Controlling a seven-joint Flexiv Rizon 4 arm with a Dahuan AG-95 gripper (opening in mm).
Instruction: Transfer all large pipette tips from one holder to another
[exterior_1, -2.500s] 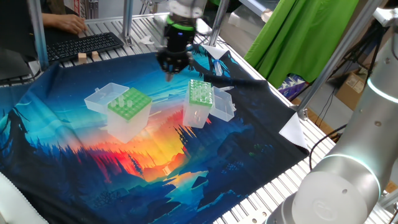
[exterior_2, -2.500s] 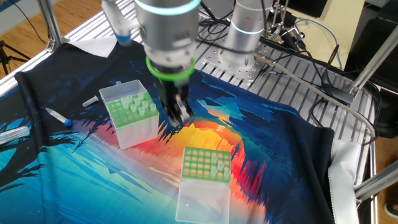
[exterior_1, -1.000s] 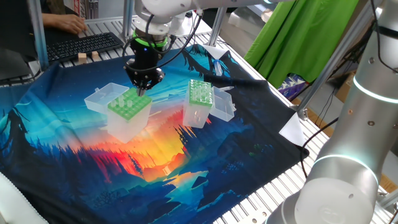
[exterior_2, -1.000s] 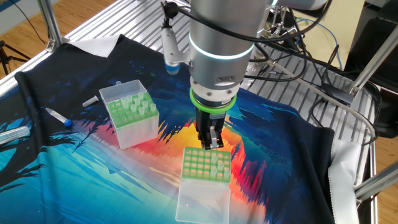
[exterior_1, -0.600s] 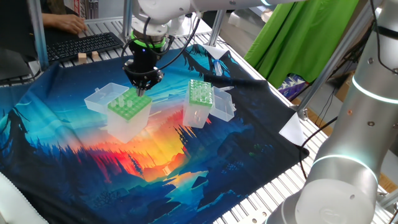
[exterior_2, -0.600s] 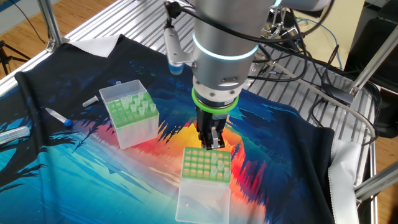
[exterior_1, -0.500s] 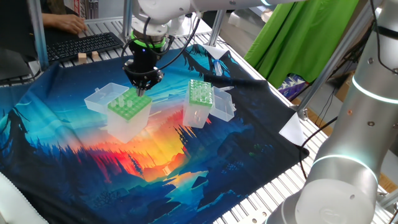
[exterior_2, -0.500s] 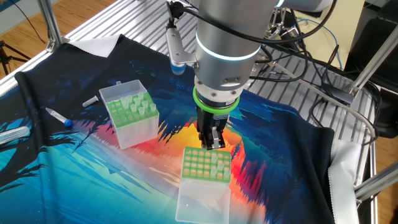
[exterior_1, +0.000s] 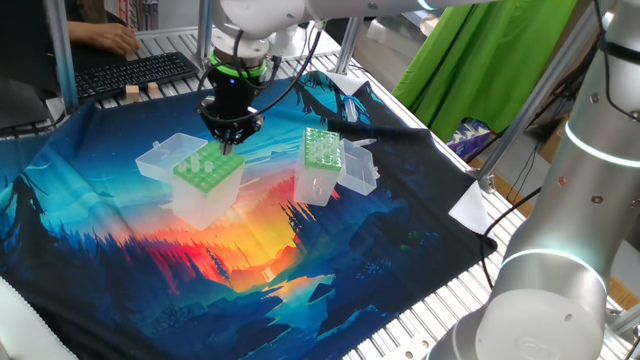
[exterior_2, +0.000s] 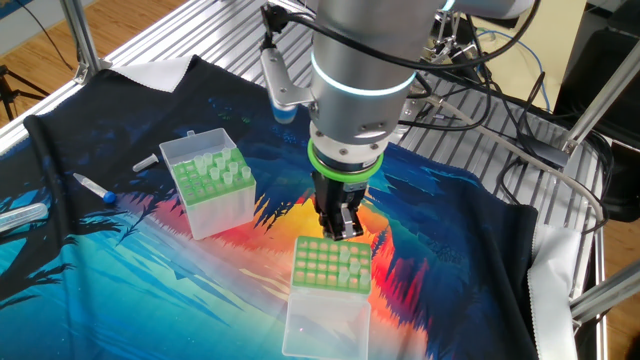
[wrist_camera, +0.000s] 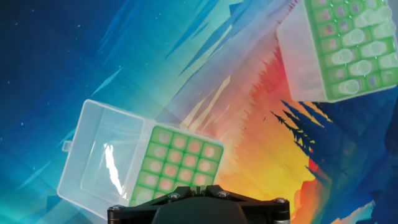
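Progress: most large pipette tips (exterior_2: 228, 172) now stand in the narrower box (exterior_2: 205, 205), bunched along one side of its green plate. In the hand view they show as whitish rounds (wrist_camera: 360, 37) at about 2 o'clock from centre. The wide-holed box (exterior_2: 318, 268) sits at 6 o'clock of the gripper (exterior_2: 340, 228), with its clear lid (exterior_2: 325, 325) folded open further toward 6 o'clock. Its plate reads as mostly open holes (wrist_camera: 177, 165). A few pale shapes toward its 3 o'clock edge in the other fixed view may be remaining tips, which would make the transfer well along with a small remainder. This is a judgement only, since the pictures do not settle which way the tips are going.

Gripper: points straight down, poised over the 12 o'clock edge of the wide-holed box, well above the plate. Jaws are fully shut.

Not resolved:
- Whether a tip is pinched between the jaws. The fingers are dark and small in both fixed views (exterior_1: 229, 143), and nothing translucent can be separated from them.
- The hand view shows only the gripper body along the bottom edge, with no fingertips. It also hides the nearest rows of the wide-holed plate.
- The narrower box is cut off at the hand view's top and right edges, so there is no exact tip count.
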